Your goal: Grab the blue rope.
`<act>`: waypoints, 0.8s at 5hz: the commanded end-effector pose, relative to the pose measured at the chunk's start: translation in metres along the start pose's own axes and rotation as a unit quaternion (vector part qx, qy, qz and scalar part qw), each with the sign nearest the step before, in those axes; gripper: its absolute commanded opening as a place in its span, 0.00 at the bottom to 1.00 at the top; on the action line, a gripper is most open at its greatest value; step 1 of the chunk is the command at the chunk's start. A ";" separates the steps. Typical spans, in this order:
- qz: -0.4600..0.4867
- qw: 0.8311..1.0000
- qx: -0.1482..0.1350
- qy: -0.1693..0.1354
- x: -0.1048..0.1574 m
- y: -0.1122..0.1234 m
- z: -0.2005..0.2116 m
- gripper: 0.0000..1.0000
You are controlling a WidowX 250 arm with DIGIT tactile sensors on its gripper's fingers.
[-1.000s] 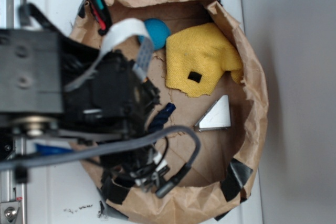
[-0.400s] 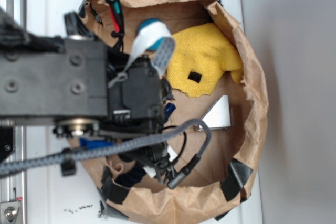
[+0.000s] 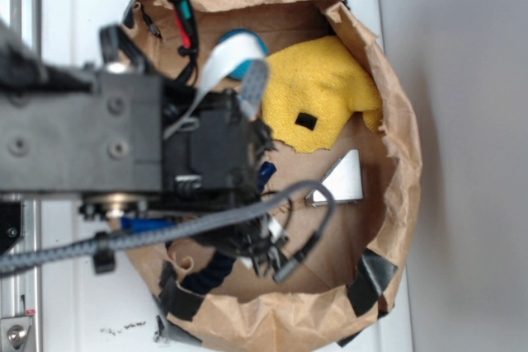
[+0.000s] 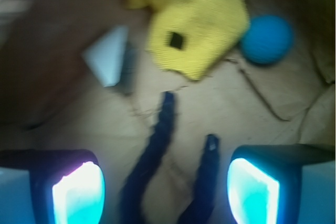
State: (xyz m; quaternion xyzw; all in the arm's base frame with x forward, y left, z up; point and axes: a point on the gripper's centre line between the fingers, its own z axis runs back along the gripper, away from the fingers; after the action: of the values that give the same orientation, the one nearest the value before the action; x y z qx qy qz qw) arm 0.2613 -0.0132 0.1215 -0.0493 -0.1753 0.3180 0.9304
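the gripper (image 4: 165,190) hangs wide open, holding nothing, its fingers (image 4: 79,192) straddling both legs of the rope (image 4: 157,140), probably lined up to pinch them; blur hides the height.

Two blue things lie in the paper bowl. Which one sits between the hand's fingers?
The blue rope: long, dark navy, both strands between the fingers. The teal ball is round and farther off.

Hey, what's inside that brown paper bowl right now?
Inside the paper bowl: a yellow cloth, a teal ball, a silvery wedge and the blue rope, both ends between the open gripper. The arm hides the bowl's left side in the exterior view.
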 end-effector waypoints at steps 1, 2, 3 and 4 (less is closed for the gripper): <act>-0.052 0.999 -0.013 0.003 -0.009 -0.010 -0.031 1.00; -0.074 0.997 -0.003 0.026 -0.015 -0.017 -0.050 1.00; -0.080 0.996 -0.009 0.044 -0.020 -0.025 -0.067 1.00; -0.086 0.994 -0.016 0.059 -0.023 -0.027 -0.080 1.00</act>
State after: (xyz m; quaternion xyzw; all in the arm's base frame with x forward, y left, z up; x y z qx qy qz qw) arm 0.2829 -0.0514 0.0340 -0.0606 -0.1139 0.2392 0.9624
